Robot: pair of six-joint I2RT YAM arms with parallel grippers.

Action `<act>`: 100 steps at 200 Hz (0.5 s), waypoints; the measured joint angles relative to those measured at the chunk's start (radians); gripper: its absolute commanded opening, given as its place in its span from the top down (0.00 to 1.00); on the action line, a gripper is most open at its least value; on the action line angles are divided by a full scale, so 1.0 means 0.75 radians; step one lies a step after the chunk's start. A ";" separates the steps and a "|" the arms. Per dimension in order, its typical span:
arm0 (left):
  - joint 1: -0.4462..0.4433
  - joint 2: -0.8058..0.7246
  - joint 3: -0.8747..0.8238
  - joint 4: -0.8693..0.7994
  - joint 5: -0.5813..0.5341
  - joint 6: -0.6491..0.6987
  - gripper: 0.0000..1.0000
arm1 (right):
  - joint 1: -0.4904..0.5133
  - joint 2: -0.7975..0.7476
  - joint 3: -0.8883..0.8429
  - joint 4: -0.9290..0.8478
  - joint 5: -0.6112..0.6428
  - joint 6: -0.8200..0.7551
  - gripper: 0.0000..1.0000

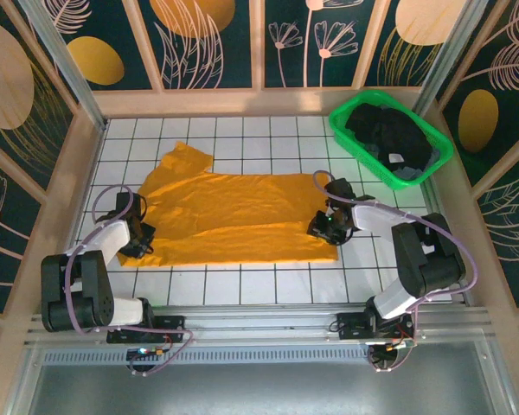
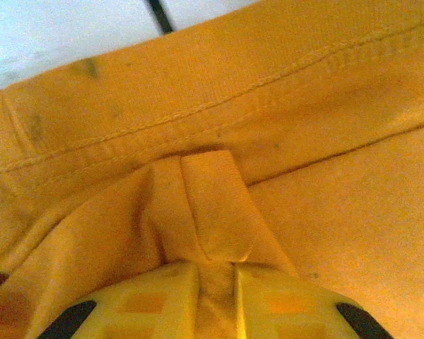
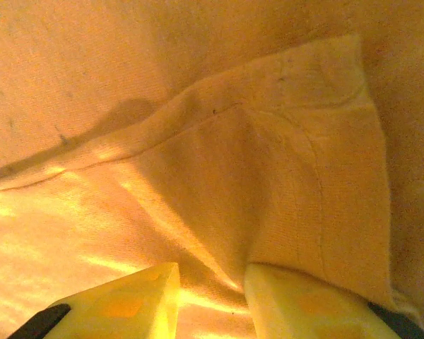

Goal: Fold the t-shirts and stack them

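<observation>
One orange-yellow t-shirt [image 1: 242,216] lies spread flat across the middle of the white gridded table, a sleeve pointing to the far left. My left gripper [image 1: 138,240] is at the shirt's left end. In the left wrist view its fingers straddle a fold of the cloth [image 2: 304,106] just below a stitched hem. My right gripper [image 1: 322,226] rests on the shirt's right end. In the right wrist view its fingers [image 3: 212,279] stand apart on the cloth [image 3: 127,70], and a hemmed corner flap [image 3: 318,155] lies just beyond the right finger.
A green plastic basket [image 1: 360,156] holding dark clothes [image 1: 389,134] stands at the back right corner. Wooden rails border the table on the left, right and far sides. White tabletop [image 1: 242,281] shows in front of the shirt.
</observation>
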 measured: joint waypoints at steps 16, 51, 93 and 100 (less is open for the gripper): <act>0.002 -0.010 0.013 -0.064 -0.024 -0.024 0.71 | 0.007 -0.005 0.014 -0.056 -0.009 -0.002 0.60; 0.006 0.028 0.246 -0.167 -0.039 -0.016 0.59 | 0.007 -0.005 0.138 -0.195 0.074 -0.022 0.51; -0.031 0.525 0.996 -0.071 0.012 0.207 0.62 | -0.009 0.093 0.484 -0.081 0.135 -0.090 0.50; -0.046 0.621 1.111 -0.049 0.020 0.250 0.62 | -0.014 0.135 0.543 -0.053 0.134 -0.095 0.51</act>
